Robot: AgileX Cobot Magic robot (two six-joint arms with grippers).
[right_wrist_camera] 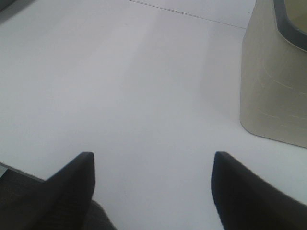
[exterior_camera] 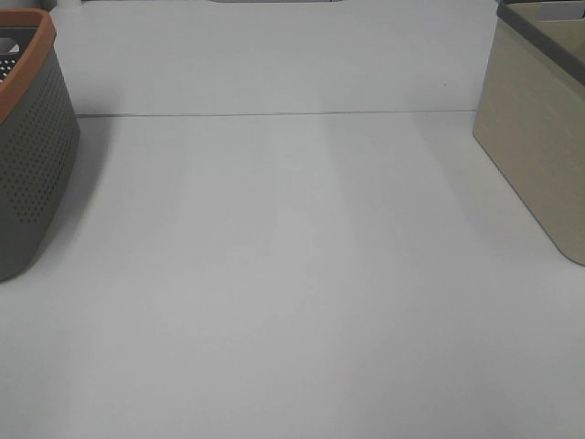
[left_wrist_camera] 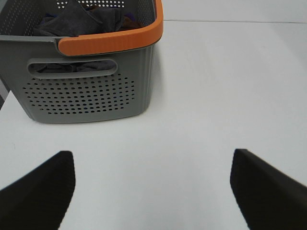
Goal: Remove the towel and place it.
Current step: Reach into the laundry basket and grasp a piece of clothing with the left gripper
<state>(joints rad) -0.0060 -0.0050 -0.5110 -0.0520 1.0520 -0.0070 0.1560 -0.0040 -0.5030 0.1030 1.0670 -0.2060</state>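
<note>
The right gripper [right_wrist_camera: 152,155] hangs wide apart over the white table [right_wrist_camera: 120,86], close to its edge, with a beige basket [right_wrist_camera: 268,91] nearby.

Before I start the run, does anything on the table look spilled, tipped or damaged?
Nothing stands out. The grey basket stands upright with the dark towel bunched inside, the beige basket is upright too, and nothing is spilled on the table.

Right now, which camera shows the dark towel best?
The left wrist view: the towel lies bunched inside the grey basket. The high view shows only that basket's outer wall; the right wrist view shows neither.
</note>
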